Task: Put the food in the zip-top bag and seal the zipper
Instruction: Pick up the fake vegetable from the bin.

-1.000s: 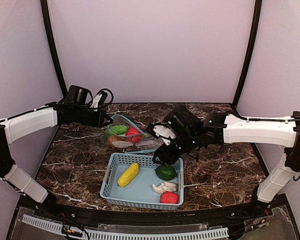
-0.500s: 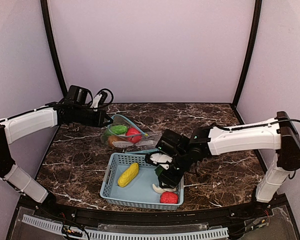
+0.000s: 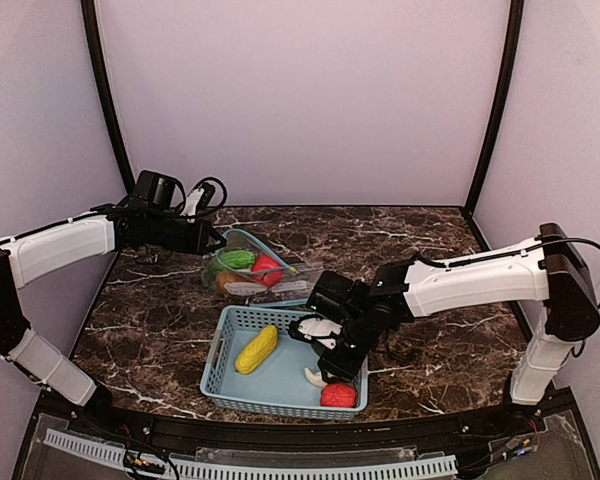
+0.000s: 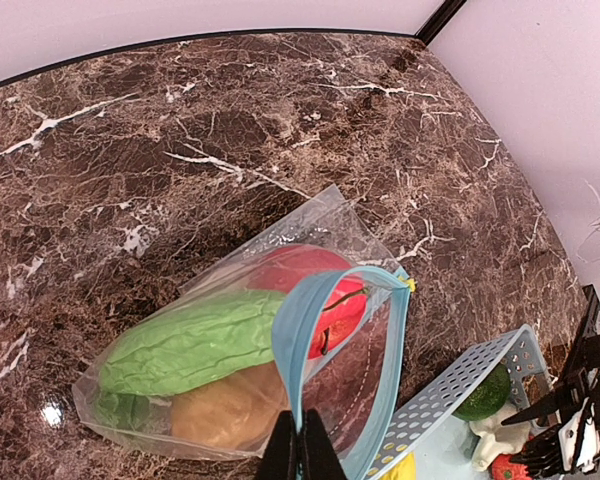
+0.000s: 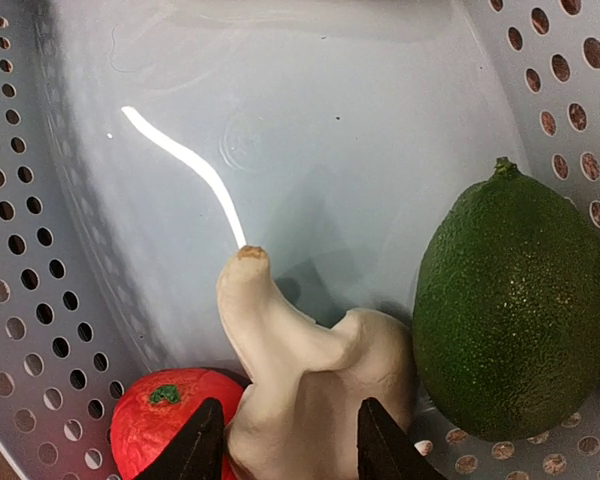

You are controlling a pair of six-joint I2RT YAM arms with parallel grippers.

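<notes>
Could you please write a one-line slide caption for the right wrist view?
Right hand straddling the white mushroom in the blue basket, beside a green fruit.

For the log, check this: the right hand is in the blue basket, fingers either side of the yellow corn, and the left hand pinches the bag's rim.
Not the corn: the right hand straddles the white mushroom, beside the green fruit. The corn lies apart, across the basket. The right wrist view shows it; the rest stands.
</notes>
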